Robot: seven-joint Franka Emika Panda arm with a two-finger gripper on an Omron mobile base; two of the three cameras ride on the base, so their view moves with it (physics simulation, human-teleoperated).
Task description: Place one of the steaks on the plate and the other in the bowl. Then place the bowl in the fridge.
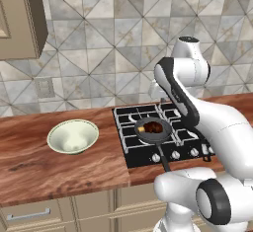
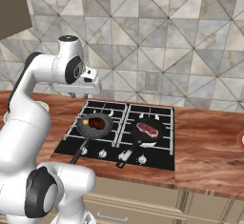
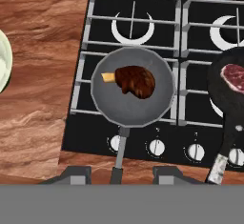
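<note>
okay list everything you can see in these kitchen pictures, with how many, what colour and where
steaks: two; dark brown one in the left pan, pinker red one in the right pan
pans: two; grey on the front left burner, black on the front right burner
stove: one, black, set in the counter
bowl: one, pale cream-green, on the counter left of the stove
counter: one, reddish-brown wood
wall tiles: grey, behind the stove
pincer: one, dark tips apart, above the left pan, holding nothing

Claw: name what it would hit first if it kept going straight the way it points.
Probably the grey pan on the front left burner, near its handle; the brown steak lies just beyond. The claw stands well above, so depth is uncertain.
</note>
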